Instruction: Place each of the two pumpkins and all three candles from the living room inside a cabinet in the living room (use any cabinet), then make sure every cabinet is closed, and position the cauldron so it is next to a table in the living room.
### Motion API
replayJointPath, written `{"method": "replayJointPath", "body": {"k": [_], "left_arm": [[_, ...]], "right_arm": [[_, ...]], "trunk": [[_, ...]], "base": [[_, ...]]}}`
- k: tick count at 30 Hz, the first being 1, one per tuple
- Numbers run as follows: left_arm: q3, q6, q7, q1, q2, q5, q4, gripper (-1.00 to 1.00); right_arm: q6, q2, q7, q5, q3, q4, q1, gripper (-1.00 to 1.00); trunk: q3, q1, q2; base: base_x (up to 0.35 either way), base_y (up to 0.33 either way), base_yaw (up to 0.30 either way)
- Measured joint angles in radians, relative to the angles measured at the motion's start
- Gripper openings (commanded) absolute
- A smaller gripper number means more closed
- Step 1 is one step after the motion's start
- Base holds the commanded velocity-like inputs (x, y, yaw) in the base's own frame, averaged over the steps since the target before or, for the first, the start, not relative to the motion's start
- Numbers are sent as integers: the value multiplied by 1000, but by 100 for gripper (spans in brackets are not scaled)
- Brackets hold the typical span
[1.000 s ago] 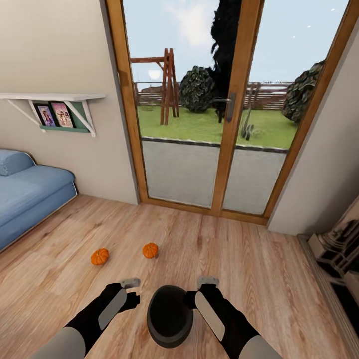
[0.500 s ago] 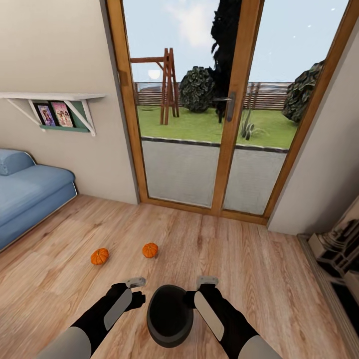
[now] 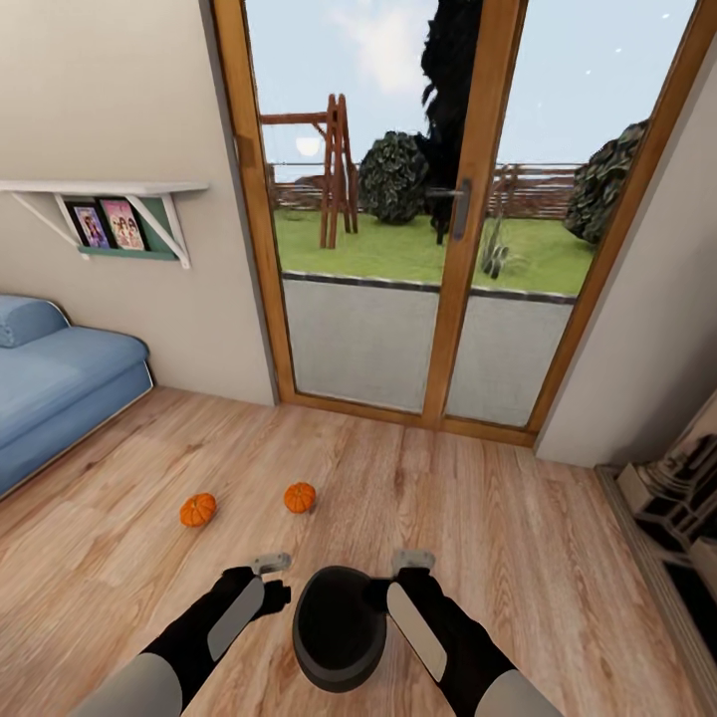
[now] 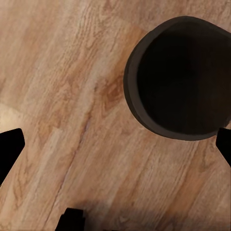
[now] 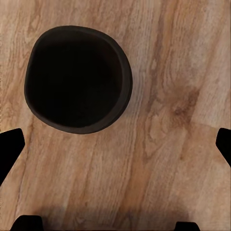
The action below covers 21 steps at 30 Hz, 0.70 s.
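On the wooden floor (image 3: 428, 498) just ahead of the robot sits the black cauldron (image 3: 339, 627), upright and empty, with the left gripper (image 3: 271, 583) hanging beside it on one flank and the right gripper (image 3: 398, 580) on the other; both wrist views look straight down past dark fingertips set wide at the frame edges, so each pair of jaws stands apart and clamps nothing. Beyond the cauldron two orange pumpkins lie loose on the boards, one (image 3: 197, 510) nearer the blue sofa (image 3: 60, 378) and the other (image 3: 300, 497) just beside it toward the glass doors (image 3: 418, 249), the two near each other but not touching. Judging from this, the job is barely begun: both pumpkins are on the floor rather than in a cabinet, the cauldron is not by any counter, and whether the dark unit (image 3: 677, 498) at the right edge is the cabinet I cannot tell
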Motion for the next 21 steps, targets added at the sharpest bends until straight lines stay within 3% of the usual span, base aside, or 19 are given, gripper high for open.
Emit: {"method": "replayJointPath", "body": {"k": [4,8,21], "left_arm": [[-36,-22,0,0,-1,1,5,100],[-48,-45,0,0,-1,1,7,100],[-50,-66,-1,0,-1,1,7,100]], "right_arm": [[-44,-1,0,-2,29,8,0,100],[-53,-1,0,-2,67,12,0,100],[-56,-2,0,-2,74,5,0,100]], "trunk": [[-13,15,-28],[-25,31,-56],[-66,81,-147]], "base": [[0,0,0],[0,0,0],[0,0,0]]}}
